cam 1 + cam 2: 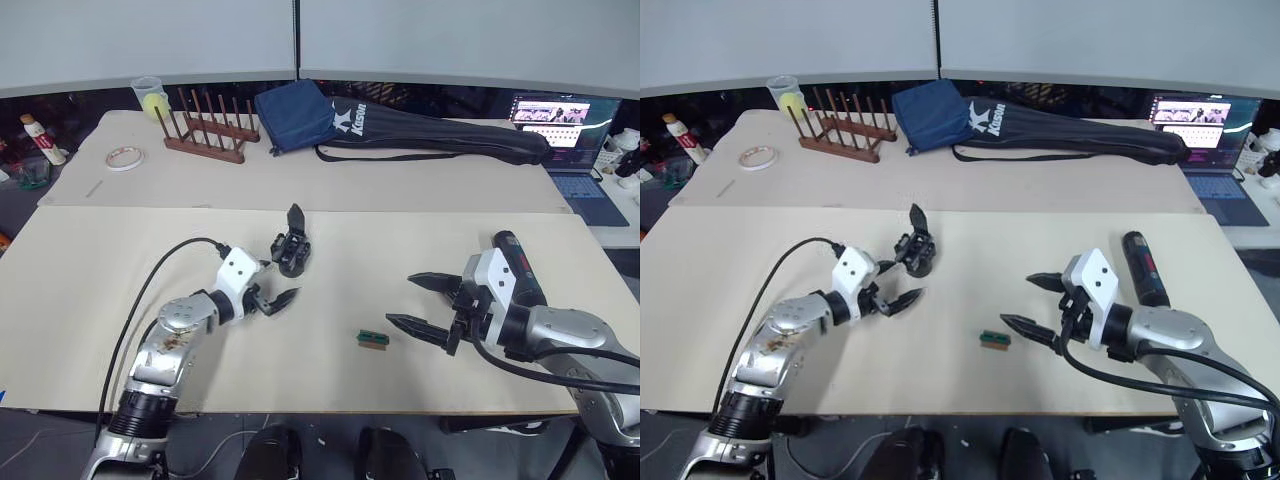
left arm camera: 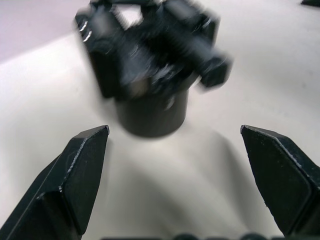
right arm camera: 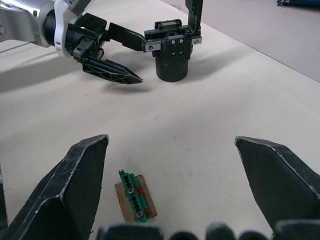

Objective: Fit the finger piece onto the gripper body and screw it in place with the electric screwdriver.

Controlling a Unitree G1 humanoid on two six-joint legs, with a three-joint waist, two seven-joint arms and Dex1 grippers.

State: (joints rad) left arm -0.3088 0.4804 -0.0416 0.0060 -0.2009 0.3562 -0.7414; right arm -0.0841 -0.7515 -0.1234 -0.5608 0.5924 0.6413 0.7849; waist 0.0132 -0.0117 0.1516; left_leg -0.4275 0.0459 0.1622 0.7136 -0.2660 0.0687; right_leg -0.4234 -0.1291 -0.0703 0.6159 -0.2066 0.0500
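On my beige surface [image 1: 100, 300] I see the gripper body [image 1: 292, 250], electric screwdriver [image 1: 1143, 267] and a small green block [image 1: 373, 339].

Matt pale table top [image 1: 120, 300], black plastic gripper body [image 1: 292, 250] with metal screws, wooden rack [image 1: 205, 135], dark cloth bag [image 1: 440, 135].

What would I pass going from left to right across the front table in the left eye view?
Left pincer → gripper body → small green block → right pincer → electric screwdriver.
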